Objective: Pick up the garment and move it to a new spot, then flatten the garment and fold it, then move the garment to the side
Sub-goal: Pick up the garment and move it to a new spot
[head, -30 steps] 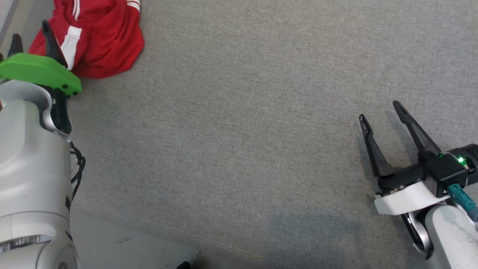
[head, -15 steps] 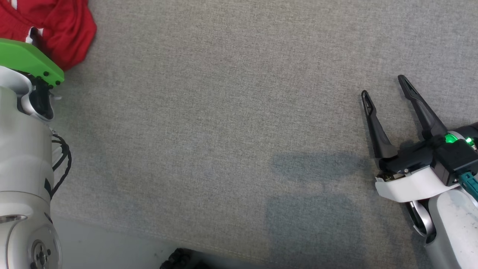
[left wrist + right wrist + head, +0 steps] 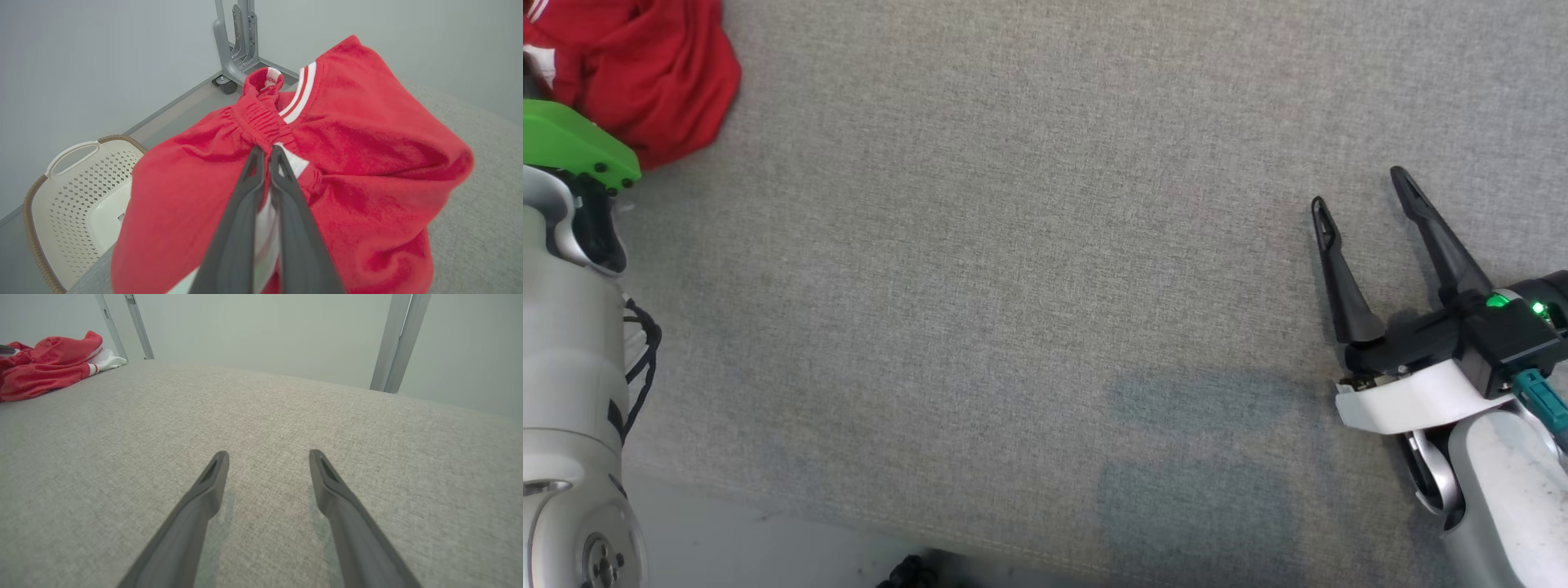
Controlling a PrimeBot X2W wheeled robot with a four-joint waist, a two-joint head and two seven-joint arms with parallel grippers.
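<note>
Two grippers noted. On the left gripper, the fingers are pressed together on the gathered waistband of the red garment, pinching a fold of it. That garment, red with white stripes, lies bunched at the far left of the grey fabric surface. A pale perforated basket stands on the floor beyond that edge. On the right gripper, the fingers are spread apart and hold nothing, low over bare fabric, well apart from the garment.
</note>
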